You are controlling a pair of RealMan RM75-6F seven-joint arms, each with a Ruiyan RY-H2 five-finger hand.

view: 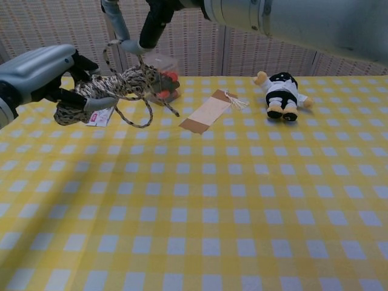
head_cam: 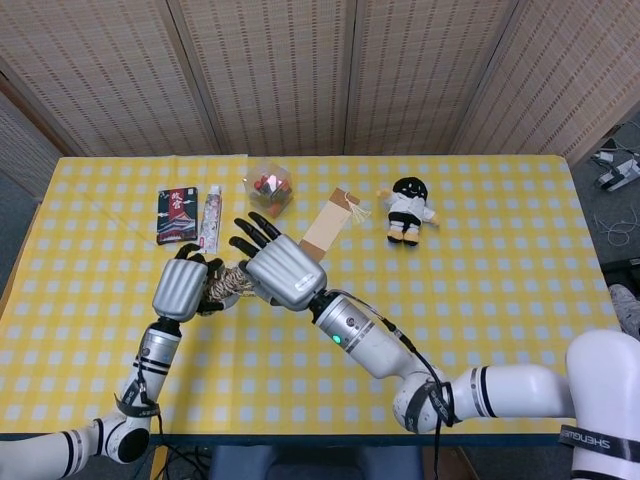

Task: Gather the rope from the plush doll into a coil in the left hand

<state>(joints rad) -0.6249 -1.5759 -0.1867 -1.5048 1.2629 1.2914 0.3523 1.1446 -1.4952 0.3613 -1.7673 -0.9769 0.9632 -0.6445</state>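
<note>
mostly the scene is carried by the tabletop (head_cam: 520, 300), with its yellow checked cloth, and both arms meet above its left half, nearer the front edge than the back one. the right hand (head_cam: 283, 270) is the larger shape in the head view: it reaches across from the right, fingers spread and pointing to the back left corner. in the chest view a thin loop of rope seems to hang by its fingertips (view: 124, 42), but i cannot tell if it really pinches the strand. just to its left, touching or almost touching, the left hand (head_cam: 182, 288) is curled around the coil of rope (view: 112, 91), which is a thick speckled bundle lying roughly left to right in the palm. a short loose tail (view: 154, 109) droops from the coil toward the table. so the remaining rope lies between the two hands, and the right hand is the nearer one to feed it in; the left needs only to hold. the plush doll (head_cam: 408, 210) lies well apart, near the back edge right of the middle, and no rope reaches it now. i judge the gathering is nearly finished.
</note>
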